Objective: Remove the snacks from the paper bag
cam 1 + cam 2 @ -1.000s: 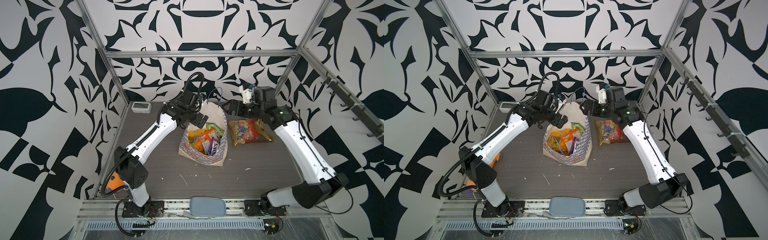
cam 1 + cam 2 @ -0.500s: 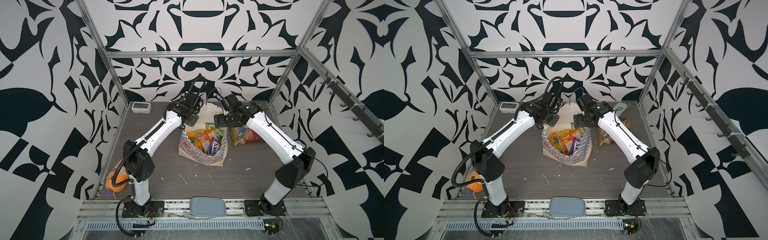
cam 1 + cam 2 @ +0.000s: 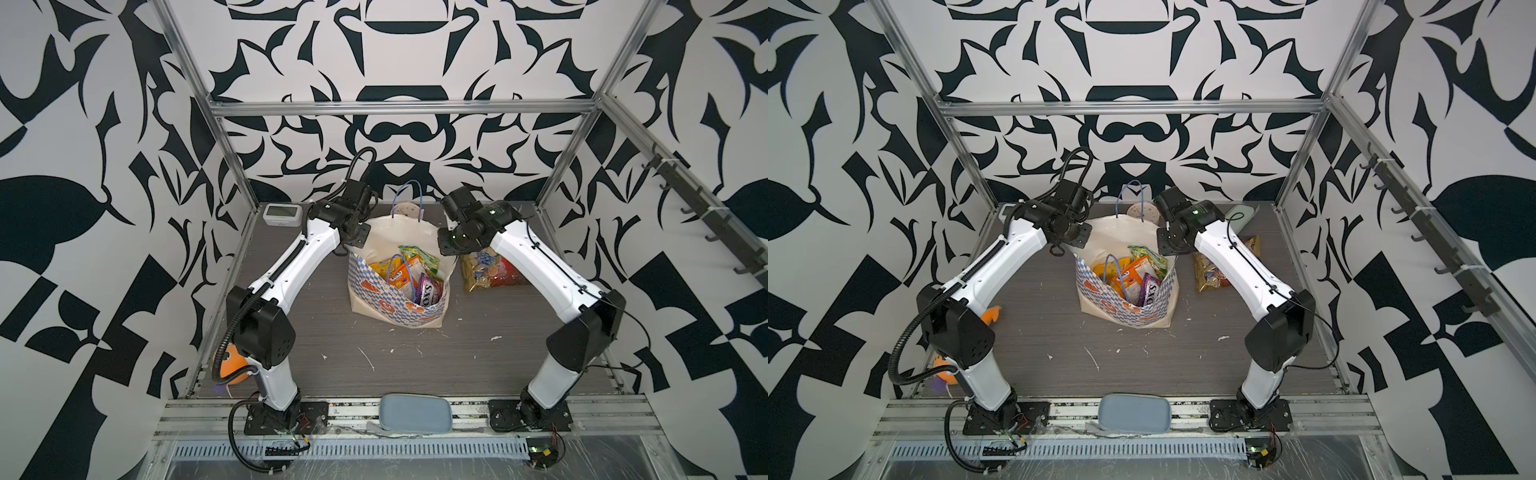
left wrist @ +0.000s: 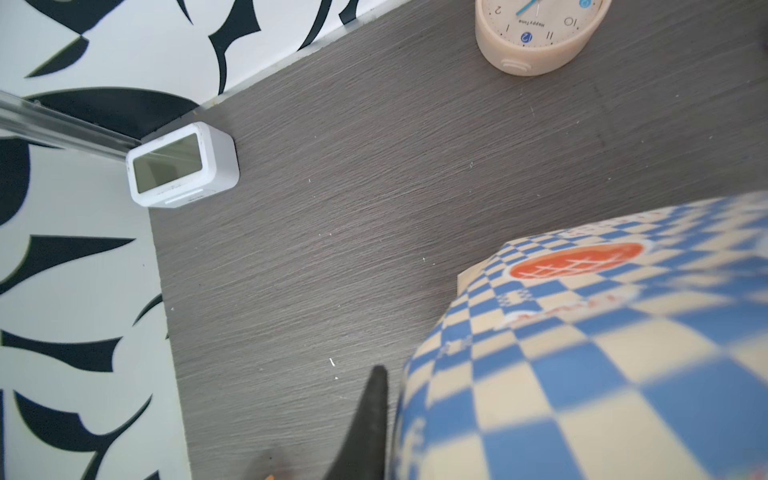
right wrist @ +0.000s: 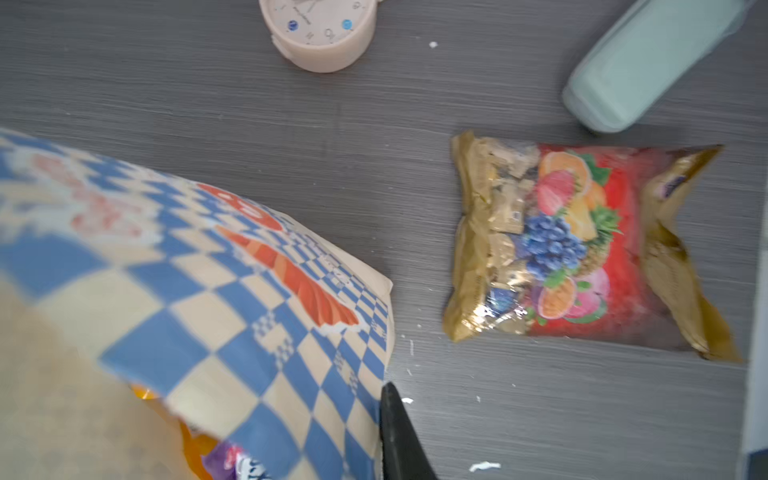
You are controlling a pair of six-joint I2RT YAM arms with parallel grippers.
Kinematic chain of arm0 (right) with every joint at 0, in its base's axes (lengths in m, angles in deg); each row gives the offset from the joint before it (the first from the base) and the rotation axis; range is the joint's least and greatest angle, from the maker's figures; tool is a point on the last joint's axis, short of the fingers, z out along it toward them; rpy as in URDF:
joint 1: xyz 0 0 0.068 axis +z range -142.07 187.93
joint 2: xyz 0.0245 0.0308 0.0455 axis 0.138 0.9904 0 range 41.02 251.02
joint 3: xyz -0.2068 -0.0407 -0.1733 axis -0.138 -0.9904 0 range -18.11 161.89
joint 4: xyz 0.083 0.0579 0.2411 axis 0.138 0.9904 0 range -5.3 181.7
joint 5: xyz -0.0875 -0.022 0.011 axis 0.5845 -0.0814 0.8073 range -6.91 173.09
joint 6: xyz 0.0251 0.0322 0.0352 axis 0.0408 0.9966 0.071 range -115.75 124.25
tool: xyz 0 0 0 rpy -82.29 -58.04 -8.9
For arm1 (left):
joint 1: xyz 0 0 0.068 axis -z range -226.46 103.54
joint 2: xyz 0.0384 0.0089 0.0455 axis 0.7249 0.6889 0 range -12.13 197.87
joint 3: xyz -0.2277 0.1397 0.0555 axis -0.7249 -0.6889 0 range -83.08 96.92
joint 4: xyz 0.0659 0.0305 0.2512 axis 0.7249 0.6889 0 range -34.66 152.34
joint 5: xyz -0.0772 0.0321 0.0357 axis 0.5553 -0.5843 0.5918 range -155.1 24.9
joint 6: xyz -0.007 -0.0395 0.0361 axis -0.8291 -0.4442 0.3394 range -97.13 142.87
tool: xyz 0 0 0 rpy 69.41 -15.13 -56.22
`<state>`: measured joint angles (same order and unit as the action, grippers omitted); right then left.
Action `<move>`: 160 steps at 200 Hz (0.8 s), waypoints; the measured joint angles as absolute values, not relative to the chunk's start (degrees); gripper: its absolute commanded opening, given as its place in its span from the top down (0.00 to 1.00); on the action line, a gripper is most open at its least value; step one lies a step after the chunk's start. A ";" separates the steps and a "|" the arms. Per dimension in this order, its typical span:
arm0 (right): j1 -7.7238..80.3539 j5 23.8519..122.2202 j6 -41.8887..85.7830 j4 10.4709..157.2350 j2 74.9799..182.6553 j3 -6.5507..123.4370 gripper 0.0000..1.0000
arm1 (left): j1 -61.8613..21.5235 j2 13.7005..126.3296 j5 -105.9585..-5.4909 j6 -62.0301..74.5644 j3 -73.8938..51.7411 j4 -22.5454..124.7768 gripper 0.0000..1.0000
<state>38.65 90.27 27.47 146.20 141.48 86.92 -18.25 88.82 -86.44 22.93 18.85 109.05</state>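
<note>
The paper bag (image 3: 374, 293) stands at the middle of the grey table (image 3: 415, 361) in both top views. Its mouth opens upward and is stretched left to right between 2 arms, with the blue-checked band facing the lower edge of the frame. The left gripper (image 3: 352, 248) is closed on the bag's left rim. In the left wrist view 1 dark finger (image 4: 372, 407) lies against the checked wall (image 4: 582, 332).

The right gripper (image 3: 449, 251) sits at the right rim. Its wrist view shows 1 finger (image 5: 395, 432) outside the bag's edge (image 5: 249, 299) and the other hidden, so a grip cannot be confirmed.

Inside the bag the snacks stand on end: a yellow packet (image 3: 376, 268), an orange packet (image 3: 405, 272), a green-yellow packet (image 3: 419, 257) and a purple packet (image 3: 428, 291). 1 blue cord handle (image 3: 409, 199) rises at the far rim.

The candy pack (image 3: 492, 270) lies flat just right of the bag, its long axis left to right, partly under the right arm. A round clock (image 3: 405, 208) sits close behind the bag, with a mint case (image 3: 1239, 216) at the upper right and a white digital clock (image 3: 281, 214) in the upper-left corner. An orange plush fish (image 3: 232, 365) lies at the left table edge. Bare tabletop spreads below the bag toward the front rail.
</note>
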 measured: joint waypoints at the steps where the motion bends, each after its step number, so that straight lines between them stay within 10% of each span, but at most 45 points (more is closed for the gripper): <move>1: 38.65 90.12 27.40 146.13 141.68 87.05 0.87 | -18.25 88.82 -86.40 22.62 18.83 109.03 0.99; 13: 38.65 88.61 27.14 145.65 142.97 88.06 1.00 | -18.34 88.71 -86.16 22.84 18.77 108.92 1.00; 104: 38.65 75.65 23.73 134.18 161.37 111.19 1.00 | -29.66 88.18 -86.68 23.30 18.46 103.50 1.00; 160: 38.65 72.56 23.75 111.38 153.35 92.13 1.00 | -28.33 65.39 -82.61 24.59 -10.22 83.24 1.00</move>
<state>38.65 72.56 23.75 111.38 153.35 92.13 -28.33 65.39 -82.61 24.59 -10.22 83.24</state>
